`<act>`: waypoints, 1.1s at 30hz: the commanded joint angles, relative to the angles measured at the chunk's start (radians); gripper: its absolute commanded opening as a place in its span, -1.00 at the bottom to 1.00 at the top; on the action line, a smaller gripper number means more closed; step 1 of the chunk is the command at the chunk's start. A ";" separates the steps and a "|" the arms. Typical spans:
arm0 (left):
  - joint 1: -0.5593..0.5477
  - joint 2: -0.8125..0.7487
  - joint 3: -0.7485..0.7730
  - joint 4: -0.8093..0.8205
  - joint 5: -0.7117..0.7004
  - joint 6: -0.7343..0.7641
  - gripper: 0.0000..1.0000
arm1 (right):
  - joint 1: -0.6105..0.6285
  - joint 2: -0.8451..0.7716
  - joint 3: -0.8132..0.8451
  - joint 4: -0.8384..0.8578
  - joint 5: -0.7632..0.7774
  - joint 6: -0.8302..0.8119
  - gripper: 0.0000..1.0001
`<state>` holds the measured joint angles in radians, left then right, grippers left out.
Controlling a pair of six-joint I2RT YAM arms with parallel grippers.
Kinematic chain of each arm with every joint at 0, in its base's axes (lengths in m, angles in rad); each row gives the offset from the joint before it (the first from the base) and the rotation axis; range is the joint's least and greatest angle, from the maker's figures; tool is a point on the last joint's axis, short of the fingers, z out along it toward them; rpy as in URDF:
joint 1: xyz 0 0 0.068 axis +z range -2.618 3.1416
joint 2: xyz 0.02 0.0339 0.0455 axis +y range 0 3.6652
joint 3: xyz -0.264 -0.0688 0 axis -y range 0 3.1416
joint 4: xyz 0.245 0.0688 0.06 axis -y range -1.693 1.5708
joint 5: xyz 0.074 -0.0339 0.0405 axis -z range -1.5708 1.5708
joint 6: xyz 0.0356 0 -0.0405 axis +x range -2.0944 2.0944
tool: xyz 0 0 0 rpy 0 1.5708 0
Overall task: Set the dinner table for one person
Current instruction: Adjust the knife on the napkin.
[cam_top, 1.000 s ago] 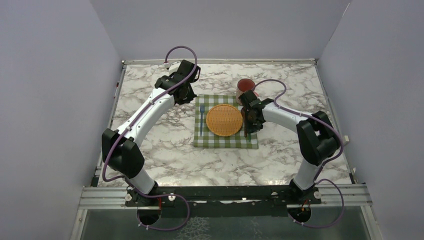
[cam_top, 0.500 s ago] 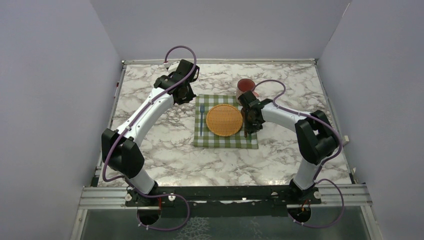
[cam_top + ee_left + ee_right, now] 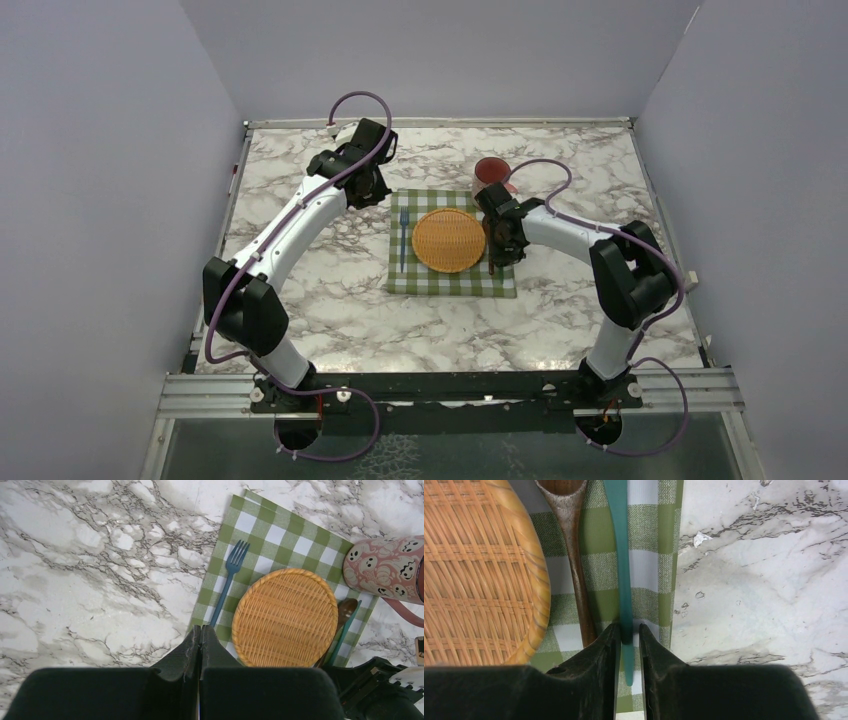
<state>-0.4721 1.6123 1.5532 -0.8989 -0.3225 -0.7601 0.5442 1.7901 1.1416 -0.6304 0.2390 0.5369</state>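
Your table (image 3: 330, 310), the marble-pattern top in a metal frame, fills the floor ahead of both arm bases. The green checked cloth (image 3: 440, 282) lies about mid-table.

Hidden or cut off: in the top view your right arm covers the cloth's right strip and part of the mug (image 3: 490, 170). In the left wrist view the mug runs off the right edge. It shows printed pumpkin and ghost faces. In the right wrist view the wooden spoon (image 3: 574, 555) and teal knife (image 3: 616, 540) are both cut by the top edge. The wicker plate (image 3: 474, 570) is cut at the left.

Left tool (image 3: 200, 630): fingers pressed together, nothing in it, hanging above the cloth's corner near the blue fork (image 3: 227, 585).

Right tool (image 3: 628, 627): fingers set close on either side of the knife handle. You can't tell whether they pinch it. The handle is blurred there.
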 commanded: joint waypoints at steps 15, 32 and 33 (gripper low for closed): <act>0.006 0.000 -0.009 0.018 0.031 -0.003 -1.00 | 0.002 -0.153 0.074 -0.118 0.065 0.024 -0.48; 0.007 0.018 0.001 0.042 0.023 0.002 -1.00 | 0.001 -0.344 0.166 -0.013 0.253 -0.139 -0.27; 0.007 0.017 0.000 0.046 0.024 0.002 -1.00 | 0.000 -0.328 0.171 -0.009 0.259 -0.149 -0.27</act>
<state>-0.4721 1.6226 1.5455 -0.8783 -0.3027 -0.7612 0.5442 1.4078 1.2831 -0.6720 0.4236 0.4427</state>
